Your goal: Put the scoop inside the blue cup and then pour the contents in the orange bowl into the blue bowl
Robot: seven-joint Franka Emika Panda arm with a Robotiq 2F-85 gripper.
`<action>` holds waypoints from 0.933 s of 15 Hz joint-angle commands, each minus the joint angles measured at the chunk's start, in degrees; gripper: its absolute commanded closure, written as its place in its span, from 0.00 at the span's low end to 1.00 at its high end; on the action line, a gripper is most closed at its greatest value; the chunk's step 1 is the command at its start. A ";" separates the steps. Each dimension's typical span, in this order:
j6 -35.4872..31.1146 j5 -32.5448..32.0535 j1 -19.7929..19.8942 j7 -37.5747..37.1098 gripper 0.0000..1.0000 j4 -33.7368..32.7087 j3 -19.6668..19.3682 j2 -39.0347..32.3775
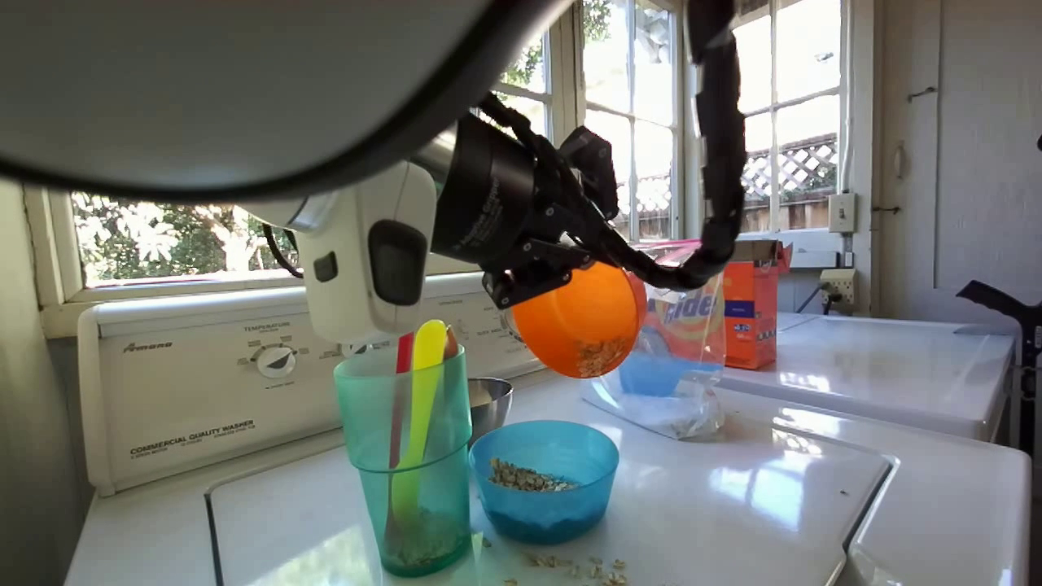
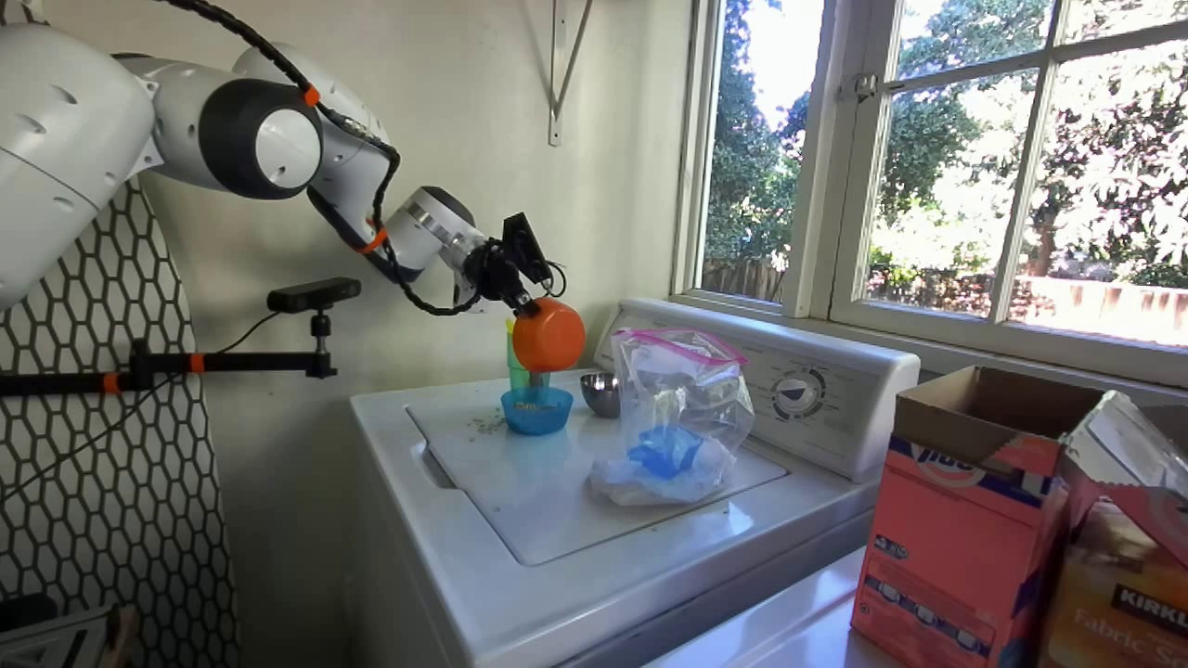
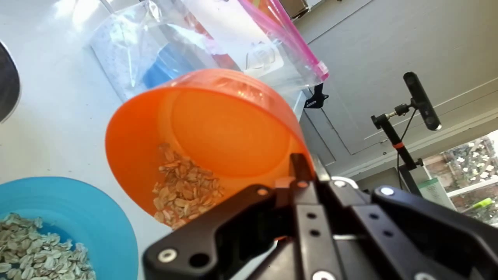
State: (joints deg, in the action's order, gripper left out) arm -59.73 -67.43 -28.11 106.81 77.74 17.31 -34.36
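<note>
Scoop (image 1: 404, 353) is already in the blue cup (image 1: 365, 431), gripper (image 3: 312, 172) pinched on the orange bowl (image 1: 572, 319), which hangs tipped near the blue bowl (image 1: 562, 513). I'd get it squarely over that, then tilt slowly so the oats (image 3: 186, 190) don't scatter

I log my gripper (image 3: 312, 171) as dark, satin-looking metal; the orange bowl (image 3: 229, 132) as smooth plastic with a soft sheen; the blue bowl (image 1: 562, 521) and the blue cup (image 1: 360, 415) as smooth translucent plastic; the scoop (image 1: 404, 350) as red plastic. The flakes (image 3: 186, 190) look matt and rough. I note a glossy, enamel-like washer top (image 1: 692, 488), a shiny metal bowl (image 2: 603, 404), a clear bag (image 2: 701, 390) of crinkled plastic film, and a cardboard box (image 2: 956, 547), matt brown inside.
</note>
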 commanded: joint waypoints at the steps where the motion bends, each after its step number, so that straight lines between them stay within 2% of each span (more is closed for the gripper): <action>1: 3.68 -3.15 -2.26 6.05 0.99 -5.02 -1.18 -4.05; 6: 3.22 -7.67 -3.88 10.40 0.99 -8.24 -2.62 -6.83; 14: 4.48 -9.23 -5.81 17.60 0.99 -14.98 -4.09 -11.22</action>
State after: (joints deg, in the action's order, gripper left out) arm -58.22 -75.06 -32.24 120.36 66.96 14.23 -42.48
